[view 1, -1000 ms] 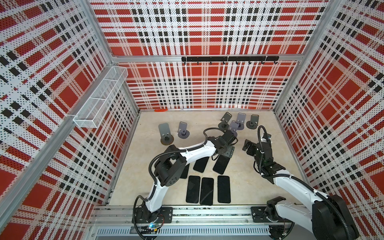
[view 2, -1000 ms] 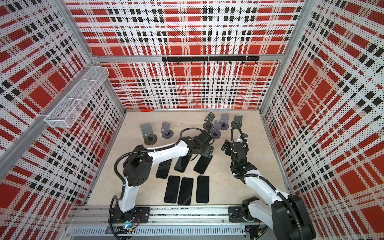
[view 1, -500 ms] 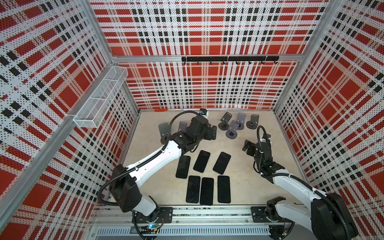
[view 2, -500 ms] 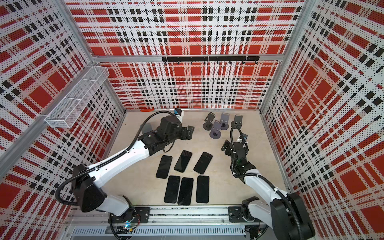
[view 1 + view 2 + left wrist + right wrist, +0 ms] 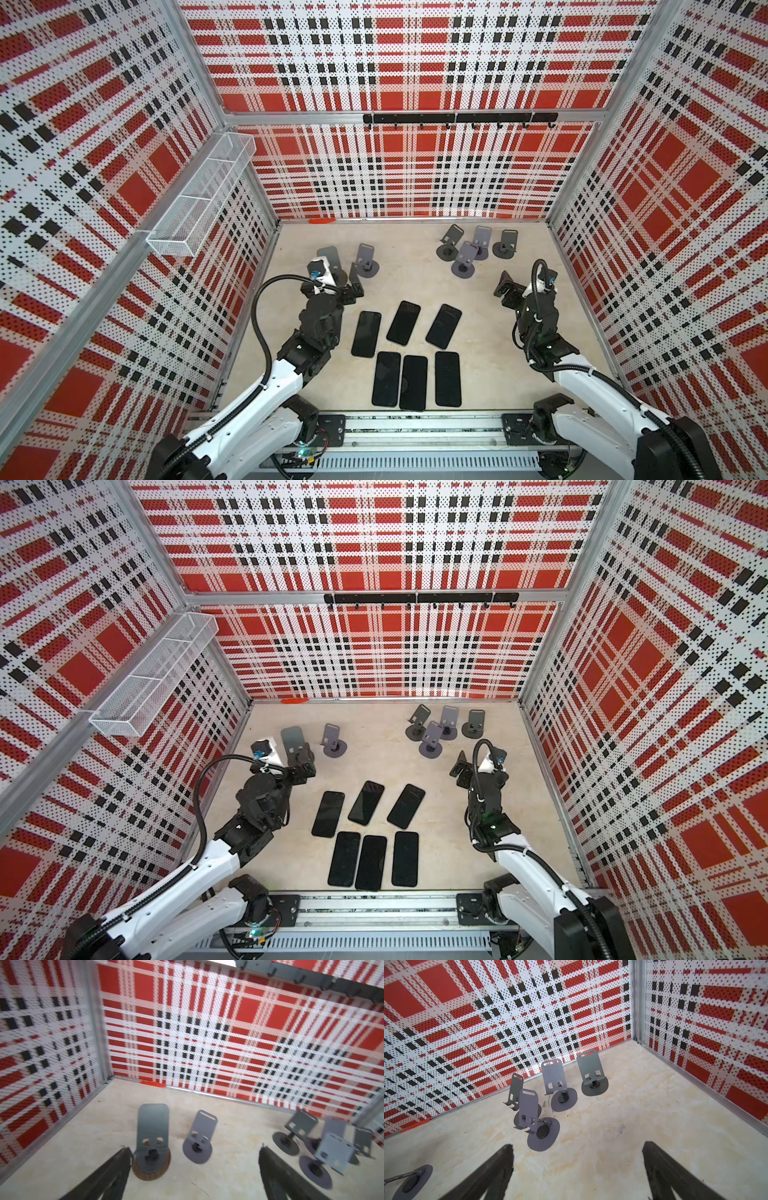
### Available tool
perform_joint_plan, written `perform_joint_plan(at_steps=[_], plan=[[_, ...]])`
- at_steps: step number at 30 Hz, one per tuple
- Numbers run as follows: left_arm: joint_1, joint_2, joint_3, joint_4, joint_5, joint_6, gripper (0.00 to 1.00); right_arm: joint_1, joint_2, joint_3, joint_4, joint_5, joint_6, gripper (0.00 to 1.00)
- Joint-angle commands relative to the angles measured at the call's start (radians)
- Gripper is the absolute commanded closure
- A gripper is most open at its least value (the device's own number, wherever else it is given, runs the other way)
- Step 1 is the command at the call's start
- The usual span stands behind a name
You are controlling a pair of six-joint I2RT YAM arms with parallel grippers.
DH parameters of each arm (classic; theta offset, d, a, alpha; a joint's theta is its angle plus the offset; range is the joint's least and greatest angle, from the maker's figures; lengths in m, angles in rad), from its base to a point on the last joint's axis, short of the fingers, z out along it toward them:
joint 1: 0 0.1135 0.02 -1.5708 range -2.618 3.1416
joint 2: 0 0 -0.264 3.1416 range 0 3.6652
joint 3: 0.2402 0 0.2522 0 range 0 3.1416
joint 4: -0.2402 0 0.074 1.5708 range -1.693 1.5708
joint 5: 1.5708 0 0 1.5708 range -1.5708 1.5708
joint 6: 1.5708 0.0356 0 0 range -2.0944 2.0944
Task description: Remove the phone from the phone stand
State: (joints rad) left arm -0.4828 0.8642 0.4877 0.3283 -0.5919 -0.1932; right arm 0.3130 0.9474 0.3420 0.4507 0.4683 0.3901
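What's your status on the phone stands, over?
Left tool open, empty. Right tool open, empty. Six phones flat on table; all stands bare. Nothing blocking.

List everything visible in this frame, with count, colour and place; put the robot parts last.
phones: six, black, lying flat mid-table in two rows of three, none on a stand
phone stands: six, grey, all empty; two at the back left, four clustered at the back right
table: one, beige, floor of the cell
wire basket: one, white mesh, on the left wall
hook rail: one, black, on the back wall
orange strip: one, at the foot of the back wall
left gripper: one, black, open, by the two left stands
right gripper: one, black, open, near the right cluster
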Motion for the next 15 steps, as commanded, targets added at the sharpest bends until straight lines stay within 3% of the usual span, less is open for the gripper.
perform_joint_plan(at_steps=[1,4,7,9,12,14,15], plan=[[0.083,0.029,-0.076,0.169,-0.027,0.048,0.02,-0.004,0.008,-0.127,0.360,-0.097,-0.279,0.00],[0.172,0.060,-0.127,0.183,-0.034,0.046,0.02,-0.020,0.009,-0.233,0.574,-0.101,-0.379,0.00],[0.274,0.072,-0.199,0.258,0.033,0.079,0.02,-0.095,0.016,-0.185,0.398,-0.198,-0.384,0.00],[0.311,0.090,-0.252,0.338,0.043,0.085,0.02,-0.135,0.058,-0.188,0.410,-0.190,-0.372,0.00],[0.365,0.129,-0.362,0.557,0.180,0.179,0.02,-0.224,0.122,-0.198,0.449,-0.247,-0.327,0.00],[0.407,0.178,-0.441,0.757,0.333,0.244,0.02,-0.267,0.188,-0.226,0.554,-0.301,-0.318,0.00],[0.420,0.208,-0.460,0.825,0.349,0.243,0.02,-0.276,0.223,-0.236,0.610,-0.313,-0.319,0.00]])
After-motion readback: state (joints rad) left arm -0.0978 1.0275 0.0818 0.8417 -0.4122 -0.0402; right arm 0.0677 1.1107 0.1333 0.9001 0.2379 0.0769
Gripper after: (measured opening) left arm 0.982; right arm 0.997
